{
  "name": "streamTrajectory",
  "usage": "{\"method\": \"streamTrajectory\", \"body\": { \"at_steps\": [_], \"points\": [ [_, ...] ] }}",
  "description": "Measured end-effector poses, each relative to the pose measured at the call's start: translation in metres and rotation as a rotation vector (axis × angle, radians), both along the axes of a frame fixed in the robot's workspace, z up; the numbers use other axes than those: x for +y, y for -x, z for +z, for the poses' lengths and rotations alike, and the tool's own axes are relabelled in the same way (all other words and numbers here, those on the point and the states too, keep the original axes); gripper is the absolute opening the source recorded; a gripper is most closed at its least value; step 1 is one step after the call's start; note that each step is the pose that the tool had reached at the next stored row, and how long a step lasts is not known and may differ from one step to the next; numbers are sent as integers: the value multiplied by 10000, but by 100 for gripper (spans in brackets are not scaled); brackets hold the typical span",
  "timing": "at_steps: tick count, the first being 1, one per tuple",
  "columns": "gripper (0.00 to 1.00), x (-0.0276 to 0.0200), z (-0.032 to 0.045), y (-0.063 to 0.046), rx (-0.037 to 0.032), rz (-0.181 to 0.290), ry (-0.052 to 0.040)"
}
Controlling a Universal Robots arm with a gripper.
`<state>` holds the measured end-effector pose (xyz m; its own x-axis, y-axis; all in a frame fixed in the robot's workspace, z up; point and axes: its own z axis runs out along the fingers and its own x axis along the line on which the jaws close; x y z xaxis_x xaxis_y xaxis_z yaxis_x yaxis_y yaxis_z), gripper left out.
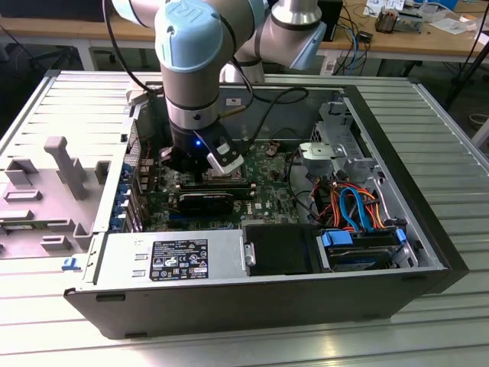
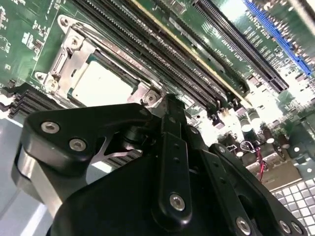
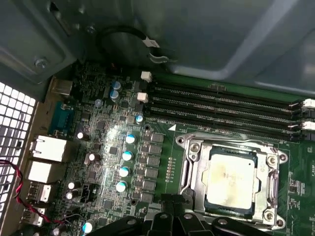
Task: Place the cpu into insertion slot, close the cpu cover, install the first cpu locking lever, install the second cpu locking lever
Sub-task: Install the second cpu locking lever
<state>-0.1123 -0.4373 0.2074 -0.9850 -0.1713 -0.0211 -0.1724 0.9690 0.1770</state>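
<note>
Cpu [image 3: 230,178] sits in the insertion slot [image 3: 197,169] under its cover; fingers are shut on nothing.

Support: ribbed metal table [image 1: 451,145]
On it: open computer case [image 1: 252,302], lying flat
Beside case, exterior view's left: grey plastic fixture [image 1: 57,183]

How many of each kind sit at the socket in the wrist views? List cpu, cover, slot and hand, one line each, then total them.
cpu: 1
cpu cover: 1
insertion slot: 1
hand: 1
Total: 4
</note>
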Motion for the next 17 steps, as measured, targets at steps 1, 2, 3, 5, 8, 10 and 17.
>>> {"method": "streamTrajectory", "body": {
  "at_steps": [1,2,3,5,8,10,17],
  "points": [
    [11,-33,-2,0,-2,1,-89],
    [11,-60,-1,0,-1,3,-162],
    [11,-75,0,0,1,4,-234],
    [11,-81,5,1,1,6,-293],
    [11,-82,150,0,1,16,-306],
    [11,-80,223,-1,1,17,-310],
    [11,-77,463,-31,59,15,-324]
  ]
}}
